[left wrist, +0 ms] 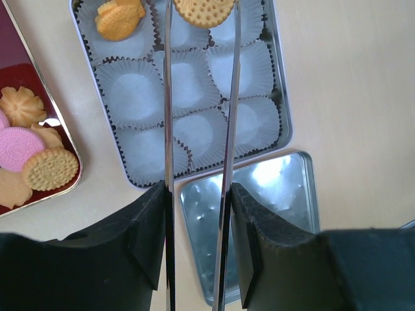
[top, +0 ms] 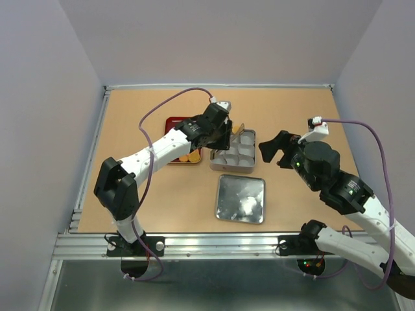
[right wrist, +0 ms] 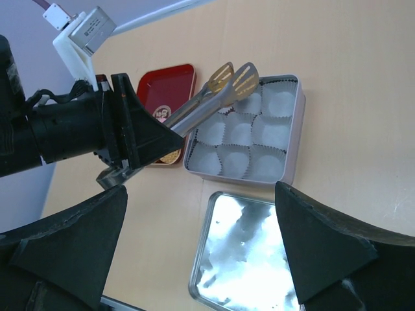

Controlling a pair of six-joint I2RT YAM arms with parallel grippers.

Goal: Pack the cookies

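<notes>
left wrist: left gripper (left wrist: 198,217) clamps shiny tongs (left wrist: 168,129) pinching a round dotted cookie (left wrist: 204,11); right gripper (right wrist: 200,194) gapes empty.

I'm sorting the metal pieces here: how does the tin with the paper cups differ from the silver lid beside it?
The tin is lined with white paper cups, one holding an orange cookie; the lid shows only bare, shiny metal. The tin lies farther back on the table; the lid lies nearer the front edge. Both are silver, rounded-cornered and lie flat.
</notes>
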